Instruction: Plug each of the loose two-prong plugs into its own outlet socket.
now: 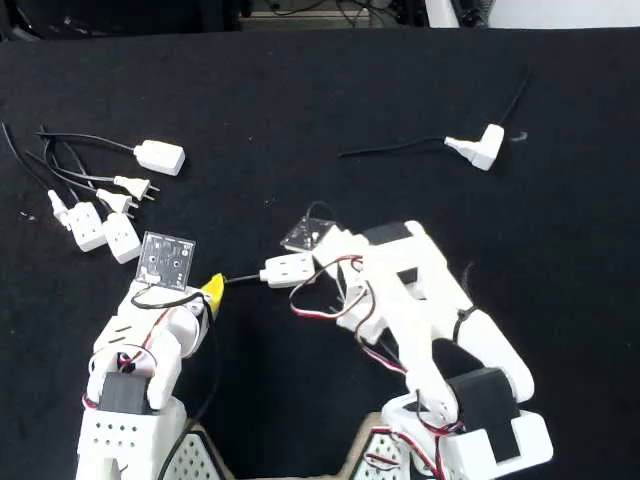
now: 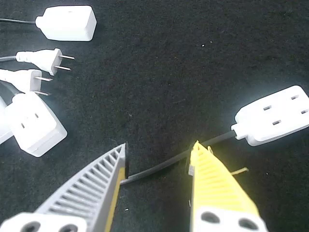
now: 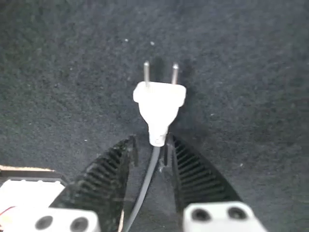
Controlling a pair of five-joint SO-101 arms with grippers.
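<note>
R gripper (image 3: pixel 153 145) straddled two-prong plug (image 3: pixel 159 99) at its neck, prongs aimed straight ahead. Extension socket (image 1: pixel 288 268) lay betw. both arms, long axis along its cord (image 2: pixel 154 170); L gripper (image 2: pixel 157 150) straddled that, half open.

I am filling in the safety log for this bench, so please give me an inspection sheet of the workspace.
Surface: black cloth over the table, lying flat.
Job's things: plug at the right hand, prongs pointing away from it; socket lying near the left hand; group of loose plugs and spare sockets beyond the left arm; angled plug far off on the right side.
Clutter: nothing seen.
Hands: left hand open, astride the socket's cable; right hand part open around the plug's neck.
Cables: socket's cable runs between the left fingers; group's cables tangled.
Surroundings: equipment and cables beyond the table's far edge.
</note>
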